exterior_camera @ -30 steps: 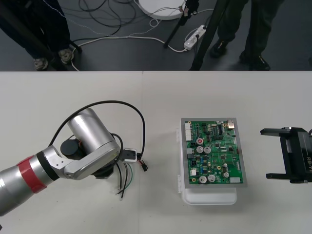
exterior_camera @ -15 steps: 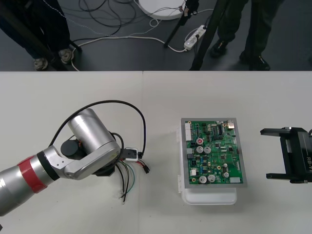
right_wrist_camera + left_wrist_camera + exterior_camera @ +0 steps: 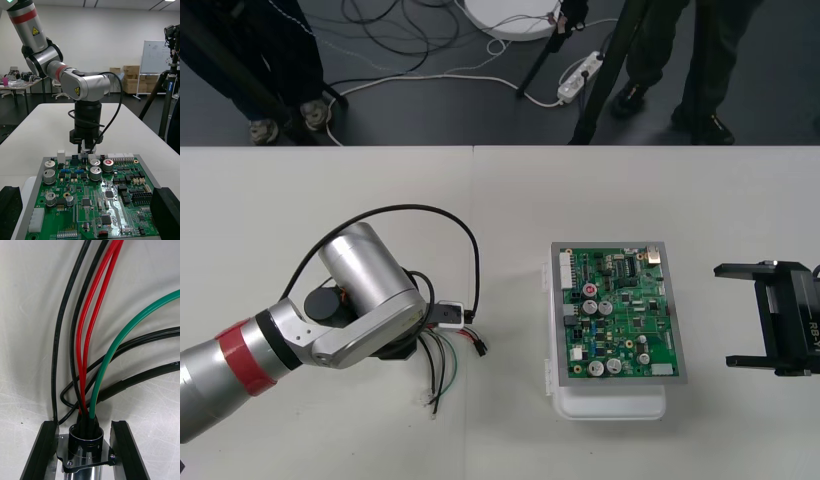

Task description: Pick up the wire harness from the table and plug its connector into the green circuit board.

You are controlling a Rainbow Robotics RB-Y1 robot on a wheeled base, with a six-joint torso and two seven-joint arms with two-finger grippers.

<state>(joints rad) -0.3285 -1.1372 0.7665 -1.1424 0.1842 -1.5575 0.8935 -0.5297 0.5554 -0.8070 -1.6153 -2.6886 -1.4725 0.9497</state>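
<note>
Evidently the left gripper (image 3: 84, 429) is clamping its black fingers (image 3: 45, 450) on the flange of the round metal socket (image 3: 87, 444), probably so that the plug end is hanging free for the board. The wire harness (image 3: 442, 365) is sitting low over the table (image 3: 510, 230), at nine o'clock from the green circuit board (image 3: 620, 315) and apart from it. Red, black and green wires are fanning loosely out of the socket. At the board's three o'clock, the right gripper (image 3: 728, 315) is waiting, jaws wide apart.
</note>
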